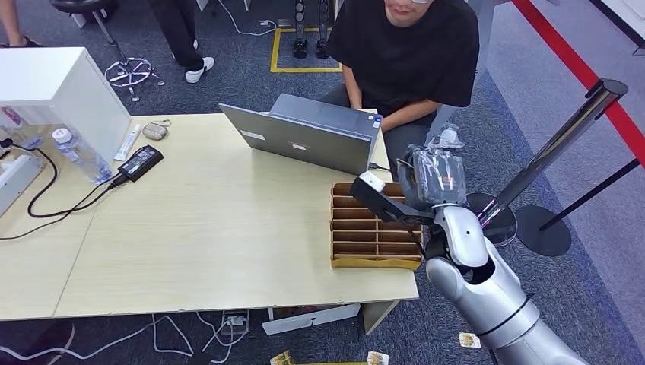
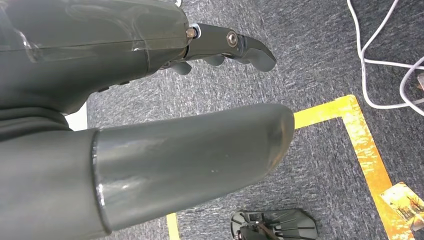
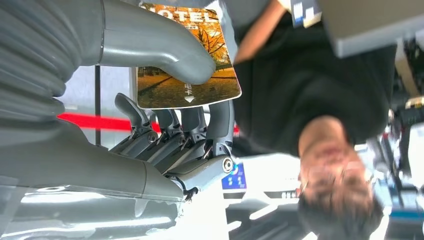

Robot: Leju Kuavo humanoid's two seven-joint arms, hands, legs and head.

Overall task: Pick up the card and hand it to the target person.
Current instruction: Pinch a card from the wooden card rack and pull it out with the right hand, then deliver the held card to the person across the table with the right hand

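**A:** While the right hand (image 3: 170,125) hangs just past the wooden surface (image 1: 205,228), blue carpet and a red barrier belt (image 1: 578,72) lie beyond it.

**B:** yep, thumb pinning the card (image 3: 187,65) against its fingers, seated person (image 1: 407,53) right ahead. Left hand (image 2: 200,75) holds nothing, fingers loose.

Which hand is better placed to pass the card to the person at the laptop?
Right. The right hand already holds the card, raised toward the person. The left hand hangs over the floor.
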